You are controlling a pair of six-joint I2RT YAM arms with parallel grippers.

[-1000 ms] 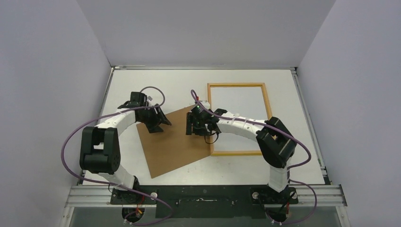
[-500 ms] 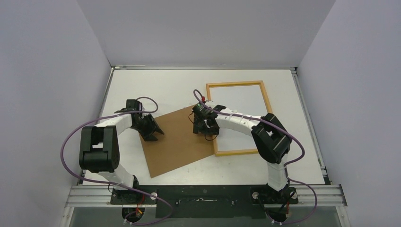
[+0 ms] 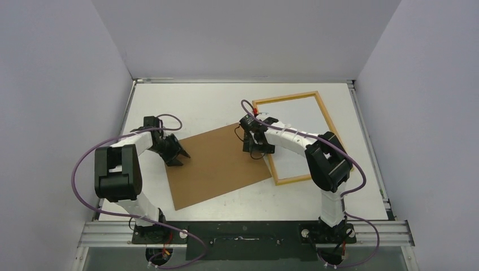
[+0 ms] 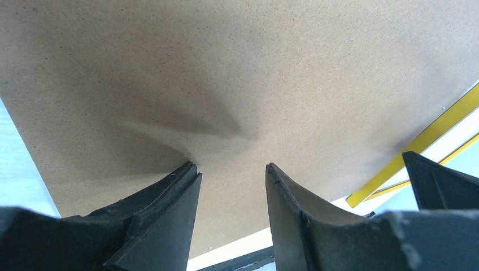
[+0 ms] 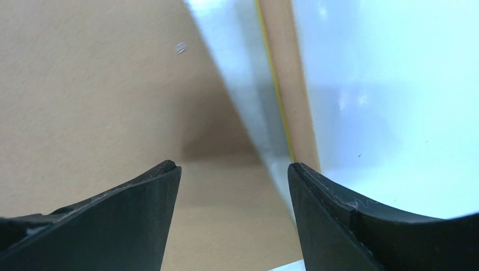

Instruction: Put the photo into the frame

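The frame (image 3: 285, 99) lies back side up and skewed at the right of the table; its wood rail (image 5: 288, 84) and a yellow edge (image 4: 429, 138) show in the wrist views. A plain brown backing board (image 3: 220, 166) lies in the middle. The photo is hidden. My left gripper (image 3: 175, 155) is open, its tips (image 4: 231, 166) down against the board (image 4: 237, 68) near its left edge, with nothing between them. My right gripper (image 3: 257, 151) is open (image 5: 233, 165) over the board's right edge (image 5: 85, 84), beside the frame's left rail.
The white table (image 3: 186, 101) is walled at the back and on both sides. A metal rail (image 3: 243, 231) with the arm bases runs along the near edge. Purple cables loop off both arms. A glossy pale surface (image 5: 384, 113) fills the inside of the frame.
The frame's near end has swung to the right, and the board has turned and slid slightly left. The left gripper moved left and narrowed; the right gripper moved right.
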